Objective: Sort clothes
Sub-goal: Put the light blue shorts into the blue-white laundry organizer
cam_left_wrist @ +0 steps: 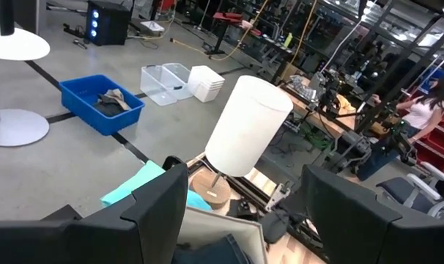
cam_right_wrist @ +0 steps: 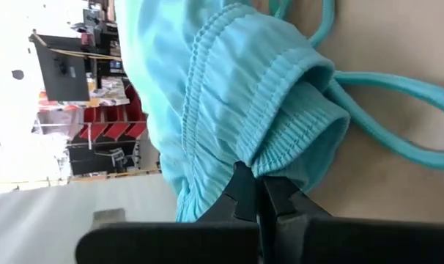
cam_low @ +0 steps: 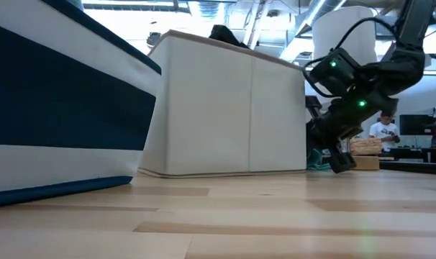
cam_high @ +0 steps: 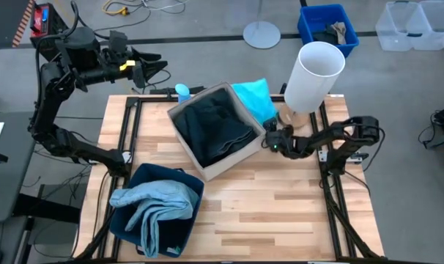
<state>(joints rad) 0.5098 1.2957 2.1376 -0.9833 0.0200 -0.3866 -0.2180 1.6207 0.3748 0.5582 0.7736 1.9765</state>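
From above, the right end effector [cam_high: 272, 141] reaches low across the wooden desk [cam_high: 280, 213], arm bent at the elbow, its tip at the corner of the beige fabric box [cam_high: 240, 163]. The soft turquoise garment [cam_high: 255, 99] lies on the desk just behind that box, squeezed beside a tall white lamp shade [cam_high: 313, 77]. If the arm pulls hard, I think the cloth could catch on the box corner or bump the lamp. The dark clothes [cam_high: 213, 130] sit in the beige box, and the pale blue garment [cam_high: 154, 205] lies in the navy fabric box [cam_high: 189, 180]. The left end effector [cam_high: 145, 66] waits high past the far edge of the desk, fingers spread wide with nothing in them.

From desk height, the right end effector [cam_low: 333, 155] tips steeply down right beside the beige box wall [cam_low: 225, 108], almost touching the desk.

From the left wrist, the two dark fingers [cam_left_wrist: 156, 209] stand well apart, looking over the lamp shade [cam_left_wrist: 248, 125] and the turquoise cloth [cam_left_wrist: 138, 183].

From the right wrist, the fingers are clenched on only the stretchy edge of the turquoise garment [cam_right_wrist: 229, 95]. That pinch is tiny, so the cloth might slip out when lifted. Its loose turquoise cord [cam_right_wrist: 383, 81] could drag and snag too.
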